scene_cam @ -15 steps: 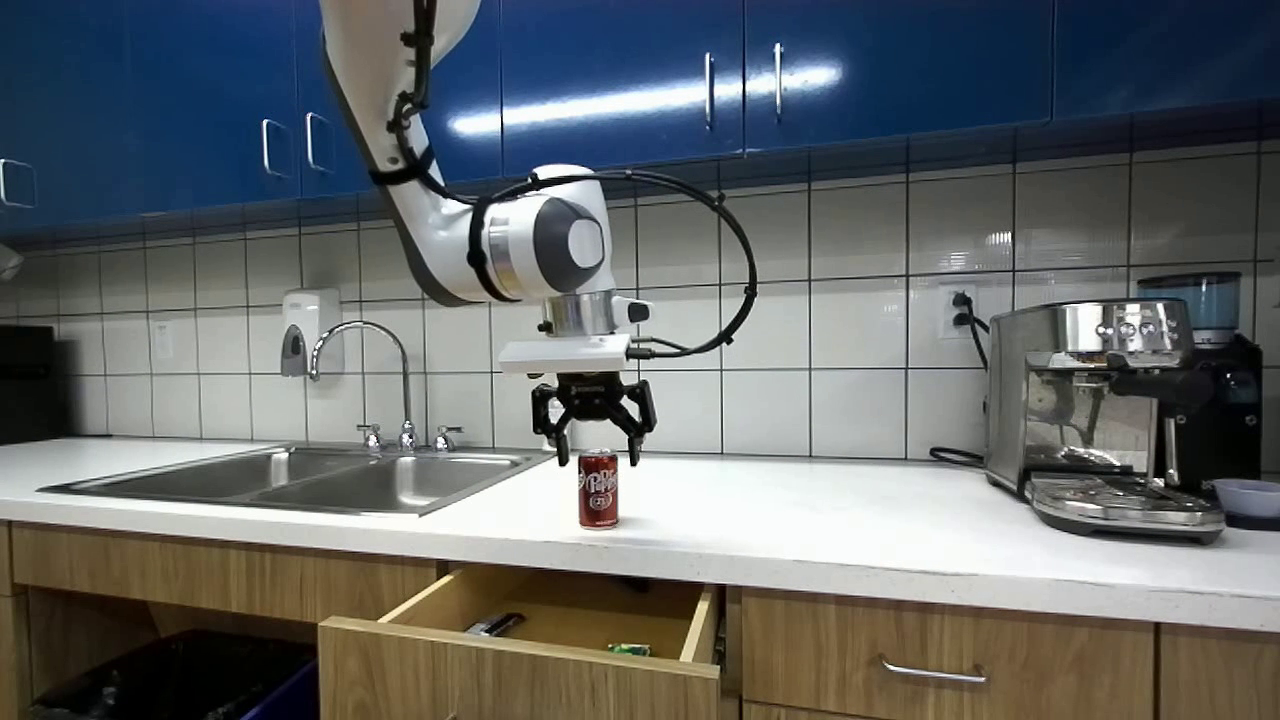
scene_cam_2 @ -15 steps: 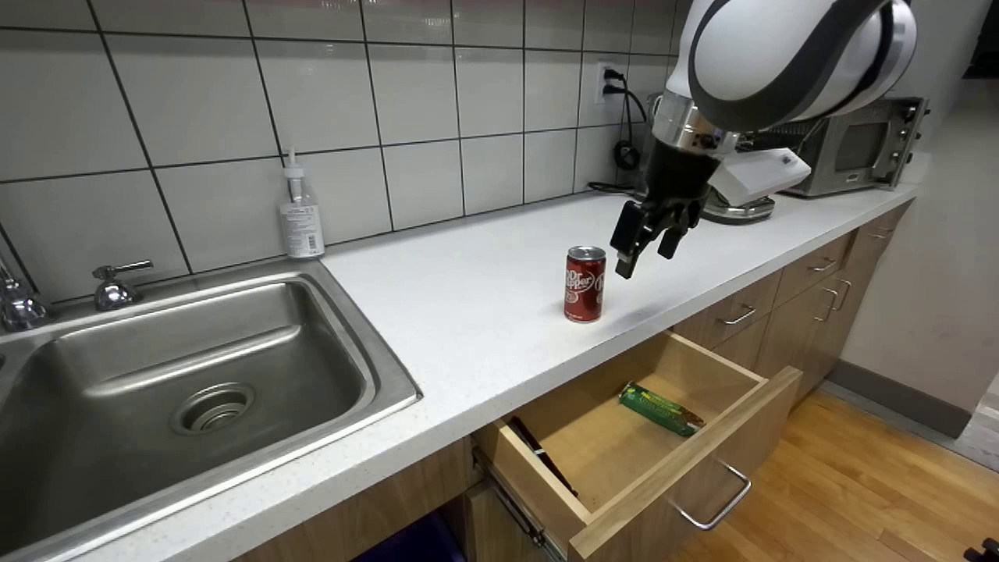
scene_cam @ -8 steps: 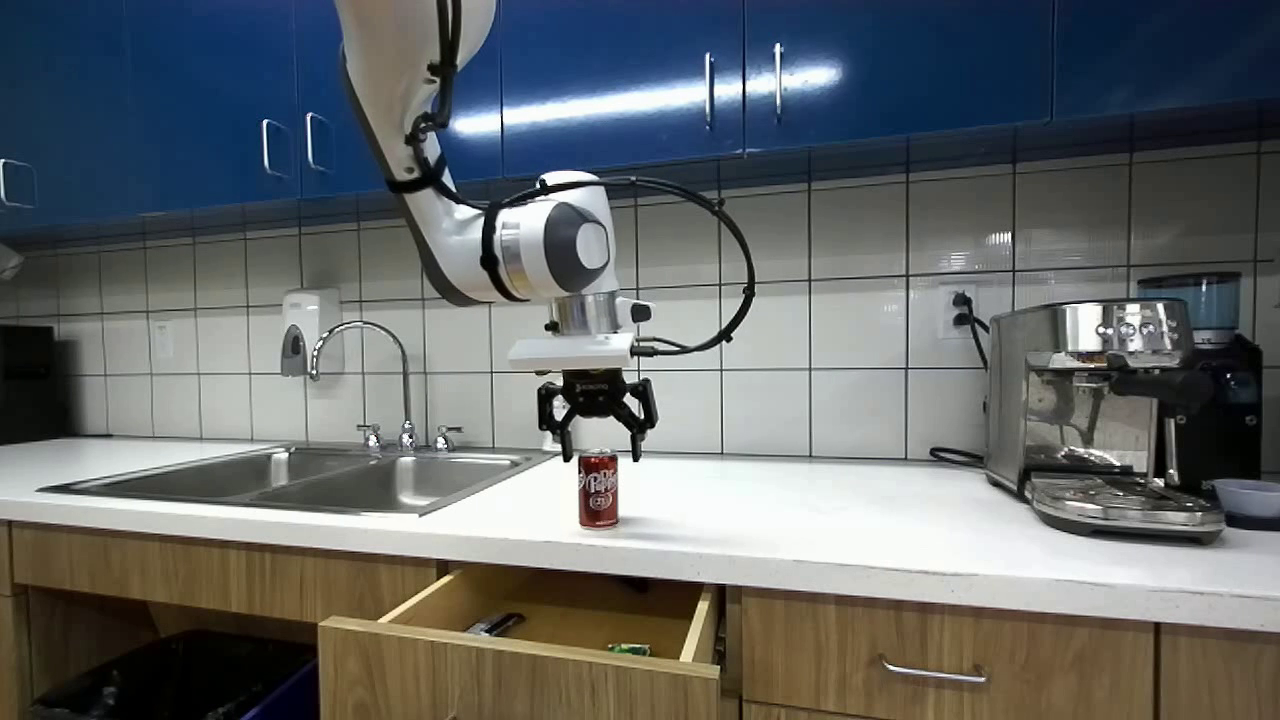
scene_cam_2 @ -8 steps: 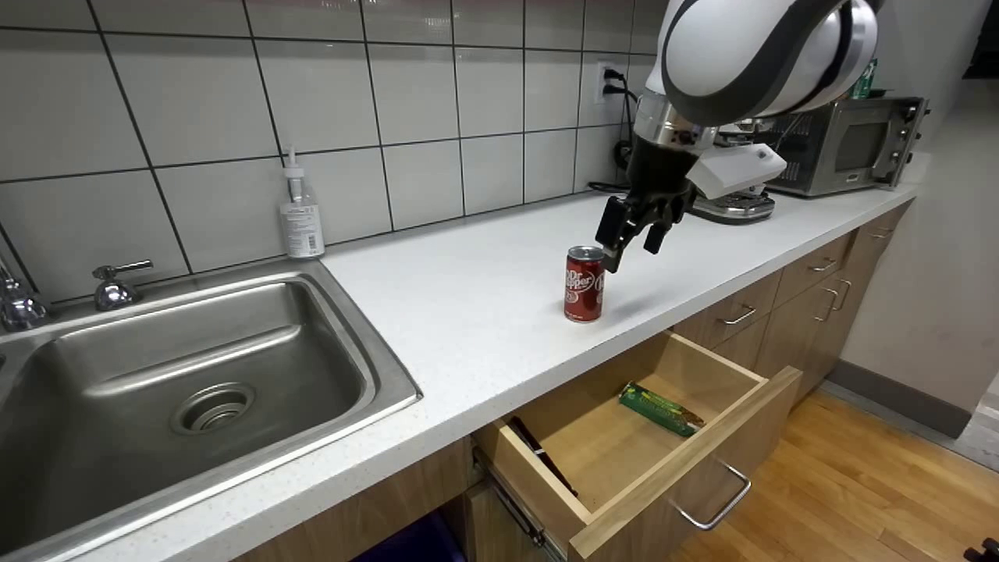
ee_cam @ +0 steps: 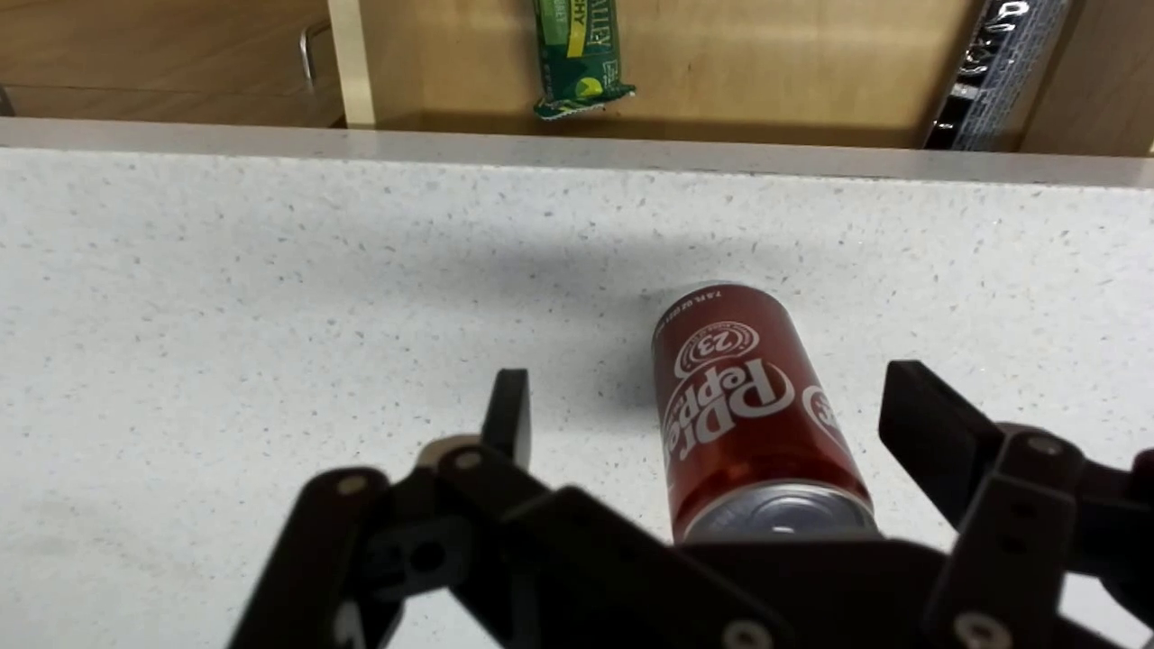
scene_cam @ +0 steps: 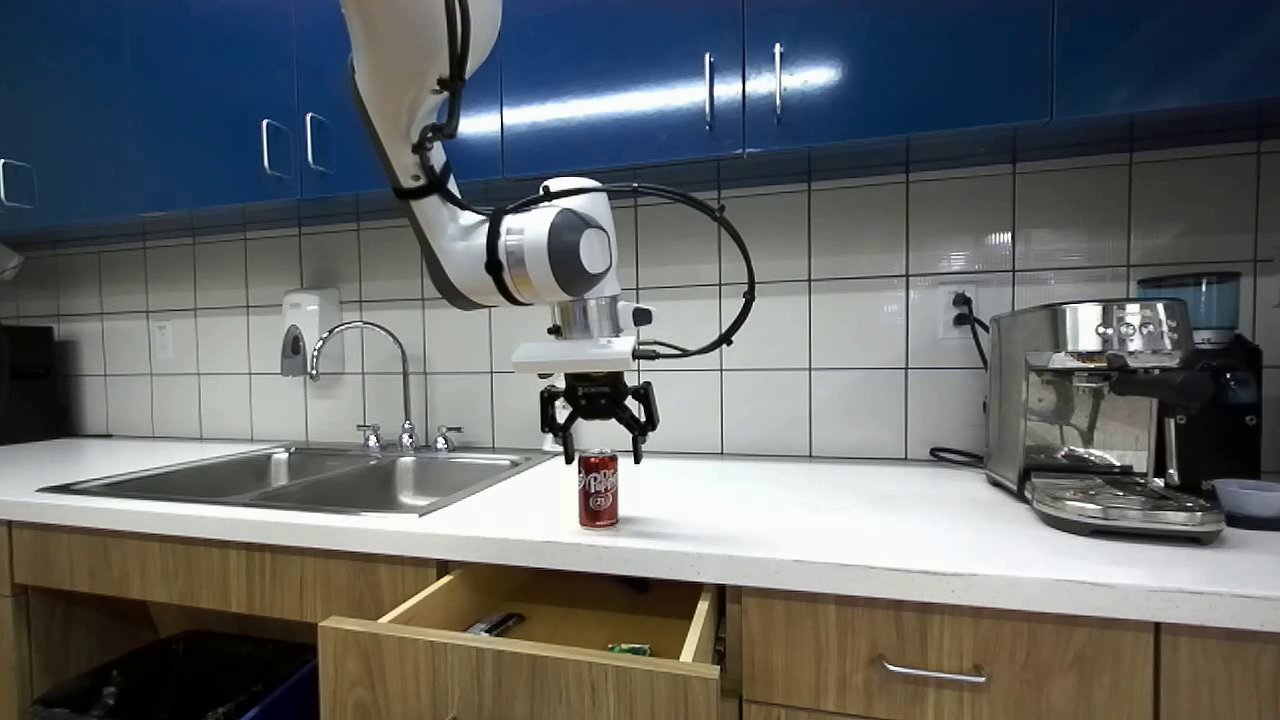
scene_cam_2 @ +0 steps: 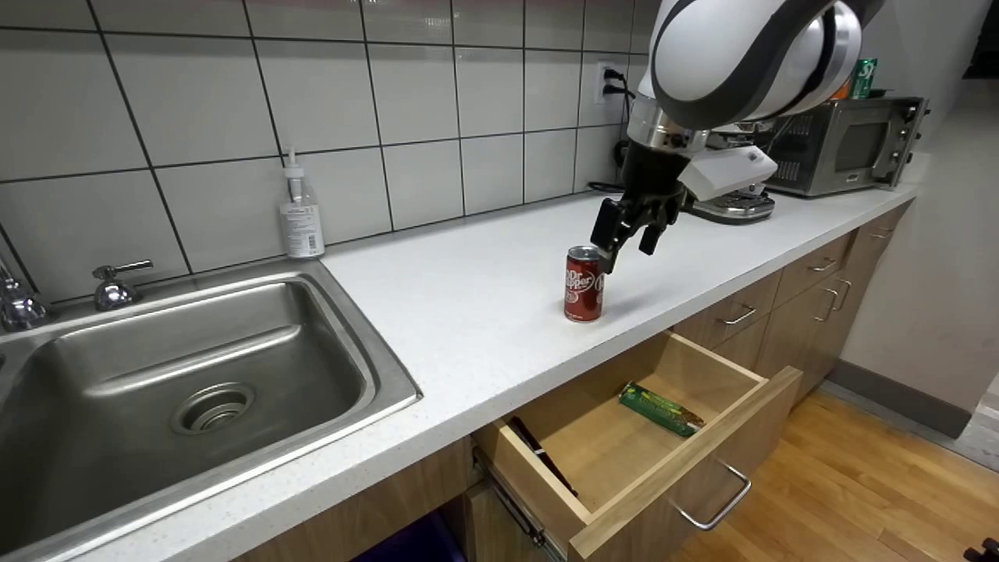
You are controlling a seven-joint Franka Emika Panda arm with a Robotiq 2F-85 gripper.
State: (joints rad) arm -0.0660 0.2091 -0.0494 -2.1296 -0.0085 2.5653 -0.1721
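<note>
My black two-fingered gripper (scene_cam: 603, 458): fingers spread wide, nothing held. Red cylindrical metal soda can (ee_cam: 744, 397): upright on the white speckled countertop (ee_cam: 225, 288), long axis vertical, showing between my fingers in the wrist view, closer to the finger on the stainless-steel sink (scene_cam_2: 394, 386) side.

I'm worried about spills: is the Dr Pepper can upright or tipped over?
Upright: in both exterior views the can stands on its base on the counter, silver top facing up.
</note>
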